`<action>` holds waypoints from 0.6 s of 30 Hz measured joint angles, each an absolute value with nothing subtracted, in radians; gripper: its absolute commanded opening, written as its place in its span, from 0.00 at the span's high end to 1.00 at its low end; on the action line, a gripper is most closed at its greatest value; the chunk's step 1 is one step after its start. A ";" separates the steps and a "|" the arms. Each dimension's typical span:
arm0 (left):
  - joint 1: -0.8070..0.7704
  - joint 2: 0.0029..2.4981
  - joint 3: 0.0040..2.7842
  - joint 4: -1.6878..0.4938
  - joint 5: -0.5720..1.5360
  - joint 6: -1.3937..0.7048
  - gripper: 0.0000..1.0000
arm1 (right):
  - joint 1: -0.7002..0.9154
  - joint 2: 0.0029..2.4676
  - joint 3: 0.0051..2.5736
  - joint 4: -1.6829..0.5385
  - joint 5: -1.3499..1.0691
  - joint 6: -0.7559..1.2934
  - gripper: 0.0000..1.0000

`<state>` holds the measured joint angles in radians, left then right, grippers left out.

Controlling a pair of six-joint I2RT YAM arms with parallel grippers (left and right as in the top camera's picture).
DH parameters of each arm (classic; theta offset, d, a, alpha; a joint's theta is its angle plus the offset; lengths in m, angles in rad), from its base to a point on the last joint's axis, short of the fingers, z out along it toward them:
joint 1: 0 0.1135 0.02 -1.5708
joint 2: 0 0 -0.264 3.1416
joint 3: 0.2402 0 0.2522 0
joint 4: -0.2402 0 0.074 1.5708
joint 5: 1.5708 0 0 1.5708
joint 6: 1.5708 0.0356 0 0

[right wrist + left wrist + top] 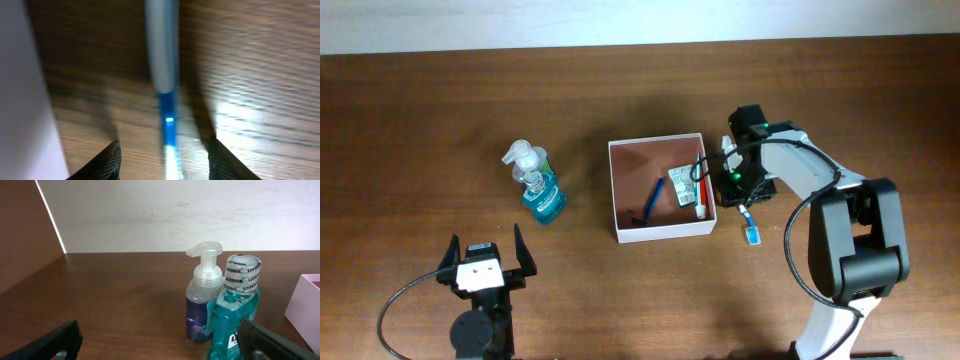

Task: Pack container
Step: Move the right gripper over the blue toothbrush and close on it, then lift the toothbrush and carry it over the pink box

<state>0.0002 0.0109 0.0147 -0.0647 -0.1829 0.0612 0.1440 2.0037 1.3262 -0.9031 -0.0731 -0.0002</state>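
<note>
The container (660,236) is a shallow white-walled box with a reddish-brown inside, at the table's middle. In it lie a blue razor (649,203), a small packet (680,184) and a red-and-white tube (701,188). My right gripper (740,195) hovers just outside its right wall. In the right wrist view that gripper (165,150) is open, and a blue-and-white toothbrush (162,60) lies on the wood between its fingers (111,160), touching neither. The toothbrush (751,228) rests on the table right of the box. My left gripper (486,247) stands wide open and empty at the front left.
A clear pump bottle (202,305) and a teal mouthwash bottle (235,320) stand together left of the container, ahead of the left gripper (160,347). The container's white wall (20,100) runs close along the right gripper's left side.
</note>
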 measured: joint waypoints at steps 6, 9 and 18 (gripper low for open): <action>0.000 0.011 0.015 -0.065 -0.183 0.061 0.01 | 0.057 2.004 1.325 -0.905 -0.069 0.001 0.74; 0.000 0.011 0.015 -0.065 -0.183 0.061 0.01 | 0.030 2.004 1.324 -0.915 -0.069 -0.001 0.74; 0.000 0.011 0.015 -0.065 -0.183 0.061 0.01 | 0.028 2.004 1.322 -0.922 -0.060 -0.001 0.92</action>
